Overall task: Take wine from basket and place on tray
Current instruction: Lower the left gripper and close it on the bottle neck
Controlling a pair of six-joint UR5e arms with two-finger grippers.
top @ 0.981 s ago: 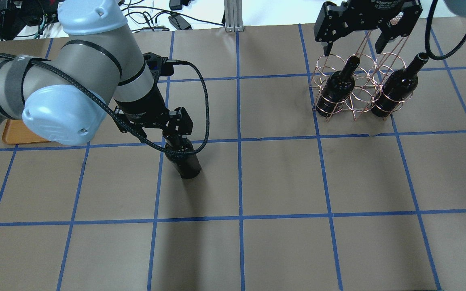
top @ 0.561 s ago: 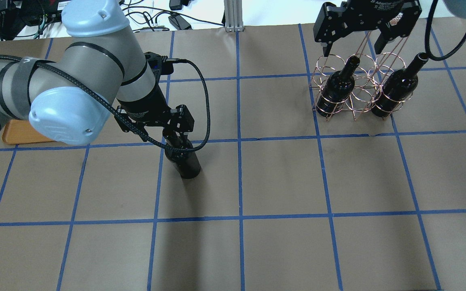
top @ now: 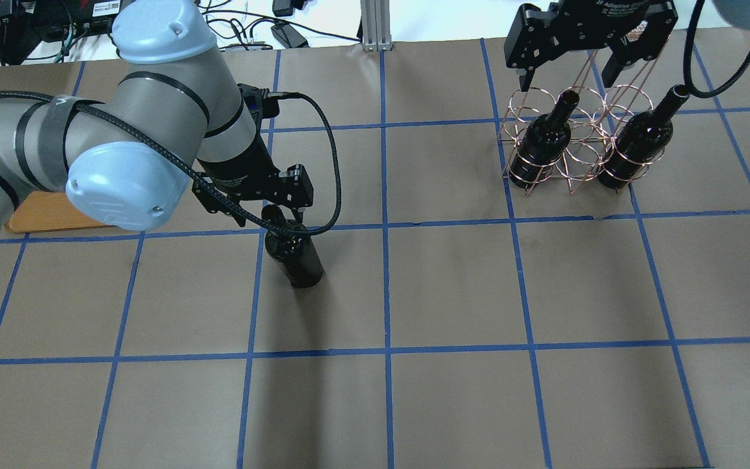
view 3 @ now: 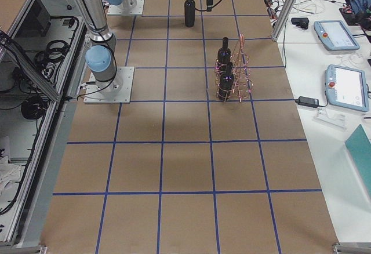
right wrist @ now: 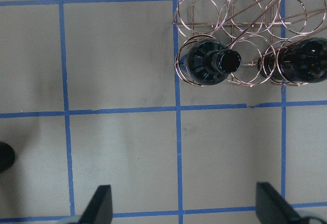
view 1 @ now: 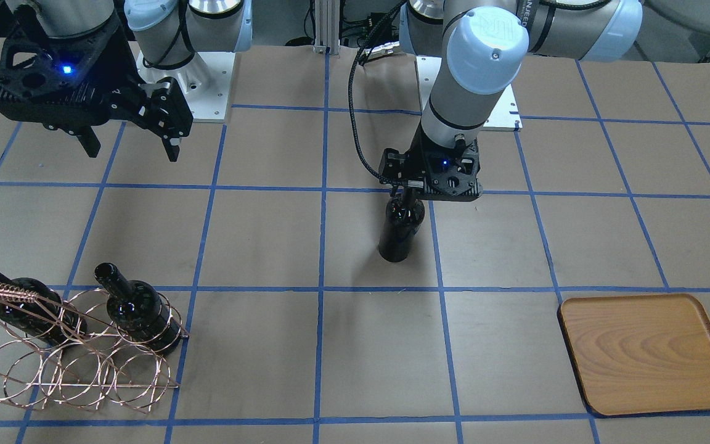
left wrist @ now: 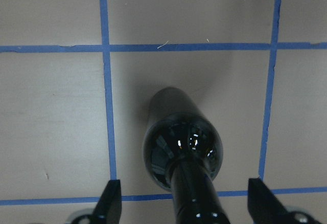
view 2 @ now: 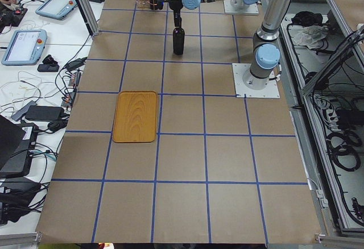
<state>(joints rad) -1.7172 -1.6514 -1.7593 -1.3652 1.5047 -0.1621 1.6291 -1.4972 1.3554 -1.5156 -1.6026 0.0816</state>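
One wine bottle (top: 297,260) stands upright on the table, also in the front view (view 1: 399,231) and the left wrist view (left wrist: 181,147). My left gripper (top: 280,218) is open, its fingers (left wrist: 110,206) wide on either side of the bottle's neck and not touching it. The copper wire basket (top: 570,140) holds two more bottles (top: 547,140) (top: 642,140). My right gripper (top: 570,78) hovers open and empty on my side of the basket (right wrist: 230,29), not over it. The wooden tray (view 1: 648,351) lies empty, well off to the left arm's side, partly hidden under that arm in the overhead view (top: 36,212).
Brown paper with a blue tape grid covers the table (view 1: 269,234). The left arm's black cable (top: 329,169) loops beside the standing bottle. The arm bases (view 1: 182,80) stand at the robot's edge. Operator pendants (view 3: 342,33) lie on a side bench off the table.
My left arm's elbow has swung to the right in the overhead view and the gripper has shifted slightly back. The standing bottle has stayed in place. The right arm has not moved.
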